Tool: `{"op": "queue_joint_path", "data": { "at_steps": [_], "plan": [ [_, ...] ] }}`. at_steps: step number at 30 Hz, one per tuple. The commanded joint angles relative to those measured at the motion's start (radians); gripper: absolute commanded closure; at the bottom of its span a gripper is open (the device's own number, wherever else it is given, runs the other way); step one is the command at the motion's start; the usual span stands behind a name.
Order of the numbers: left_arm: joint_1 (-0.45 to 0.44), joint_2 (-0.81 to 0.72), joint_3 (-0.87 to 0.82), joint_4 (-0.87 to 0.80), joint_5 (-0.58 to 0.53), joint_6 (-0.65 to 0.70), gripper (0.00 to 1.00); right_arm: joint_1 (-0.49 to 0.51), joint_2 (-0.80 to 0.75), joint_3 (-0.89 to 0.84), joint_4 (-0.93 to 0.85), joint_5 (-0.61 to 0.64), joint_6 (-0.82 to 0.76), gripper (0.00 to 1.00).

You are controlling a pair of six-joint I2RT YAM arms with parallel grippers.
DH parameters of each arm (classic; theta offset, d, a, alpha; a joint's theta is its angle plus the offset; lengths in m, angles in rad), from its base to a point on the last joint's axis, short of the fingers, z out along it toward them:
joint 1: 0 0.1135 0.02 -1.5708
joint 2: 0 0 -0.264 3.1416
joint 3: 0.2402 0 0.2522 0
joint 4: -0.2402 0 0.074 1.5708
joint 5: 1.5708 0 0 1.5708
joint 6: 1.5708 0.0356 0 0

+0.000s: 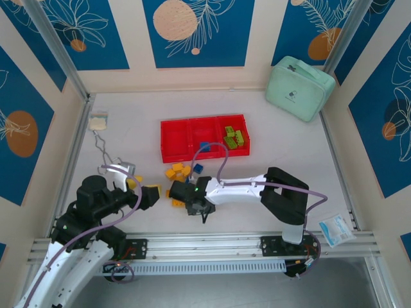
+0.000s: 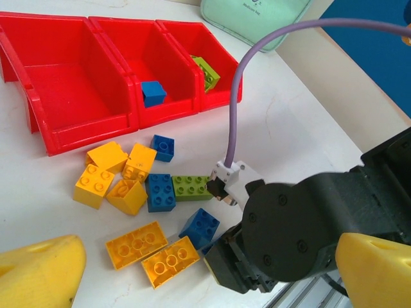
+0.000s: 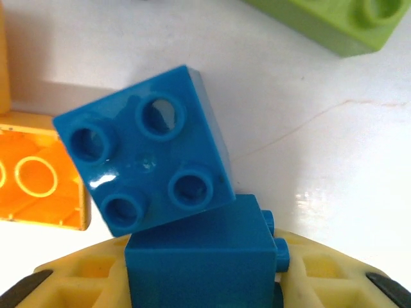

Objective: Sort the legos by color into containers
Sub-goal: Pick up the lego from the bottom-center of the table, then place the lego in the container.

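Red tray at far centre of table, three compartments in a row. Middle compartment: one sorted blue brick. Right compartment: light green bricks, count unclear. Loose legos heaped on the table just in front of the tray, between the two arms: mostly yellow-orange, a few blue, one green. Right gripper at the near side of that heap, yellow pads pressed on either side of a clamped blue brick; reads as closed on it. Brick on its side, studs pointing right in the wrist view. Contact with the table under it: can't tell. Second blue brick studs-up and skewed, one corner against the clamped one. Orange brick, hollow side up, just beside it on the left; loose green brick further out, apart. Left gripper at the left side of the heap, yellow fingers spread wide apart. From its camera: two long orange bricks side by side nearest, loose green brick butted against a blue one. Mint-green case at far right corner, beyond the tray's right end. Plastic packet at near right edge.
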Motion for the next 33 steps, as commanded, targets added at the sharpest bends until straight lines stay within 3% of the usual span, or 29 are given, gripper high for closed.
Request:
{"op": "queue_joint_path", "data": {
  "at_steps": [1,6,12,17,21,25,33],
  "plan": [
    [-0.009,-0.004,-0.004,0.009,0.013,0.005,0.01,-0.009,-0.088,0.073,-0.088,0.034,-0.121,0.64],
    [-0.010,0.002,0.000,-0.001,-0.009,0.000,0.01,-0.085,-0.198,0.174,-0.158,0.019,-0.275,0.66],
    [-0.009,0.034,-0.002,0.002,0.011,-0.001,0.01,-0.300,-0.229,0.310,-0.103,-0.079,-0.548,0.64],
    [-0.010,0.036,-0.002,-0.002,0.004,-0.005,0.01,-0.495,-0.106,0.471,-0.093,-0.244,-0.676,0.62],
    [-0.011,0.039,-0.002,-0.004,-0.004,-0.004,0.01,-0.586,0.011,0.576,-0.095,-0.346,-0.712,0.61],
    [-0.011,0.044,0.000,-0.004,-0.006,-0.005,0.01,-0.642,0.145,0.678,-0.118,-0.410,-0.719,0.61],
    [-0.011,0.060,0.002,-0.008,-0.011,-0.007,0.01,-0.657,0.324,0.822,-0.168,-0.448,-0.727,0.61]
  ]
}}
